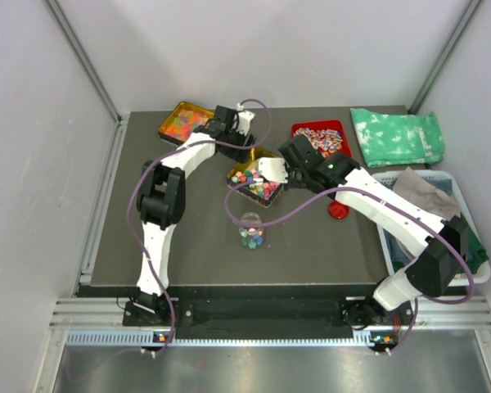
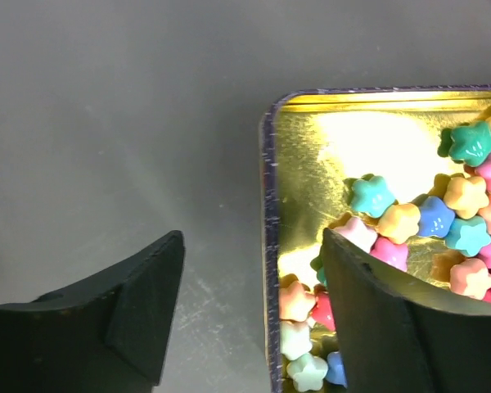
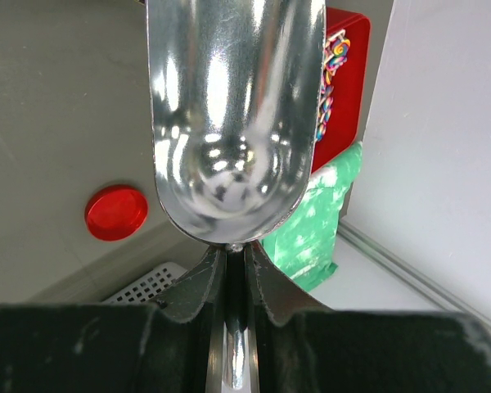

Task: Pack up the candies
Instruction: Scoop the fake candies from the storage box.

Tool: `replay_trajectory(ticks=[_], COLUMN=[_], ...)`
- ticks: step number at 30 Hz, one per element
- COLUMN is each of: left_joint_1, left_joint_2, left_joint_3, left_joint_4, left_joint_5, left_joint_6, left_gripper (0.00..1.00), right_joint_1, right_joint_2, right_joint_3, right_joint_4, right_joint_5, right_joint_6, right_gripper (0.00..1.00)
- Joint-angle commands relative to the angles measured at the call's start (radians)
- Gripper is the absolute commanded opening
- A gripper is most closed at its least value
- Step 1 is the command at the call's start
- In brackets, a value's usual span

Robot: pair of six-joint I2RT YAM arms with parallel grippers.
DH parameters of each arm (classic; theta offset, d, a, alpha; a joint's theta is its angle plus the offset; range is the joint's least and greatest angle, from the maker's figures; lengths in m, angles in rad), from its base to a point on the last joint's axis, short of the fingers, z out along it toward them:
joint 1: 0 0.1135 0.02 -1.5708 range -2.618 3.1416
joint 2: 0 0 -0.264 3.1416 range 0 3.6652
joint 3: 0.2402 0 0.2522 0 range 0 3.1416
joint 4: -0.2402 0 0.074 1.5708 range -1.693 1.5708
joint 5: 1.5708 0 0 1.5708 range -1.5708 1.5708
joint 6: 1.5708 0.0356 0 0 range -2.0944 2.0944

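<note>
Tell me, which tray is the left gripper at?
The middle gold tray, holding colourful star candies: the left gripper straddles its wall. The other gold tray holds orange sweets; the red tray sits further right.

Left arm (image 1: 154, 246), right arm (image 1: 375, 199): white tubular links, black joint housings. Black bases (image 1: 147, 311) bolted at the near edge of the table (image 1: 311, 254). Purple cable (image 1: 133, 214) looped along each arm. Small green mark (image 1: 331, 166) near the right wrist. Fingers (image 2: 131, 311): matte black, wedge-shaped, lightly scuffed and dusty.
</note>
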Motion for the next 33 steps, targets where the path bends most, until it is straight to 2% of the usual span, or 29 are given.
replay_trajectory(ticks=[1,2,5,6,10,12,13,15,16,17,20,26,33], left_joint_1=[-0.011,-0.012,-0.012,-0.011,-0.011,-0.011,-0.011,-0.012,-0.011,-0.011,-0.011,-0.009,-0.008], left_joint_2=[0.004,0.004,0.008,0.007,0.002,-0.021,-0.030,-0.062,-0.077,-0.088,-0.136,-0.214,-0.251], left_joint_3=[0.061,0.061,0.065,0.066,0.069,0.065,0.058,0.054,0.045,0.040,0.014,-0.060,-0.077], left_joint_4=[-0.011,-0.009,-0.009,-0.011,-0.011,-0.003,-0.003,0.002,0.008,0.011,0.020,0.054,0.060], left_joint_5=[-0.024,-0.027,-0.034,-0.034,-0.034,-0.005,0.013,0.047,0.092,0.119,0.200,0.330,0.413], left_joint_6=[0.038,0.040,0.044,0.047,0.043,0.029,0.024,0.004,0.001,-0.006,-0.011,-0.023,-0.043], left_gripper=[0.69,0.63,0.56,0.47,0.44,0.47,0.54,0.61,0.71,0.75,0.82,0.82,0.81], right_joint_1=[-0.008,-0.008,-0.008,-0.008,-0.008,-0.008,-0.008,-0.010,-0.010,-0.010,-0.018,-0.033,-0.042], right_joint_2=[-0.041,-0.039,-0.041,-0.038,-0.032,-0.026,-0.021,-0.013,-0.006,0.002,0.031,0.094,0.117], right_joint_3=[-0.002,-0.003,-0.010,-0.015,-0.039,-0.061,-0.071,-0.094,-0.107,-0.110,-0.110,-0.093,-0.099], right_joint_4=[0.019,0.016,0.022,0.026,0.058,0.083,0.110,0.147,0.166,0.177,0.213,0.265,0.319], right_joint_5=[-0.001,-0.003,0.006,0.011,0.013,0.019,0.017,0.020,0.017,0.017,0.013,0.023,0.045], right_joint_6=[0.006,0.004,-0.017,-0.022,-0.025,-0.014,-0.010,0.004,0.012,0.027,0.061,0.099,0.115], right_gripper=[0.00,0.00,0.00,0.00,0.00,0.00,0.00,0.00,0.00,0.00,0.00,0.00,0.00])
